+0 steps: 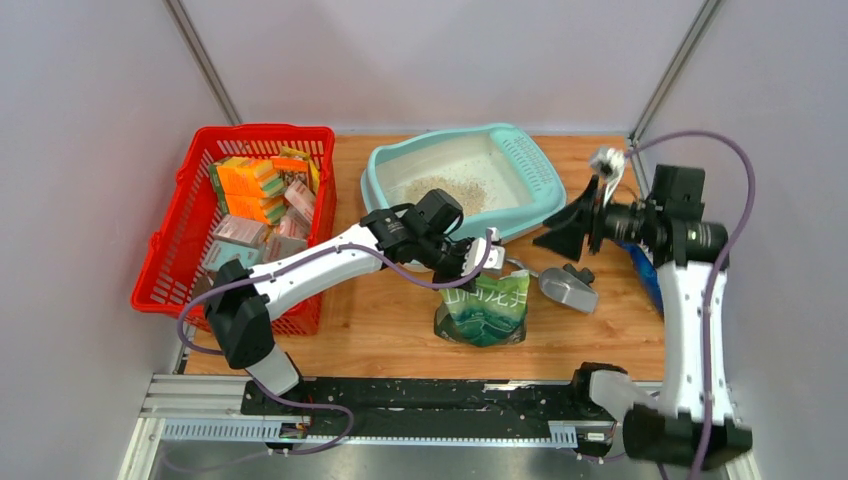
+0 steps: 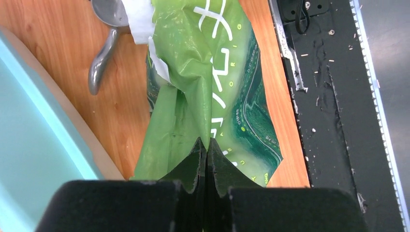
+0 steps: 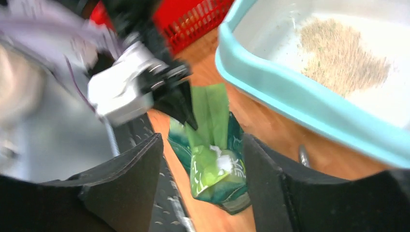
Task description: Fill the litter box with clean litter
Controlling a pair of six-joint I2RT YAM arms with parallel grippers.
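While pinched at top by left gripper [image 2: 207, 151] alone, right gripper [image 3: 202, 142] spread and empty: bag [image 2: 212, 72], liable to slip, spilling litter [image 3: 343, 58] short of box [image 3: 290, 94].

Light-teal litter box [image 1: 373, 183] with whitish inside, beige-tan clean litter [image 1: 450, 190], green bag [image 1: 490, 312] with white lettering, red mesh basket [image 1: 170, 235], grey scoop [image 1: 570, 290], wood-grain counter [image 1: 380, 325]
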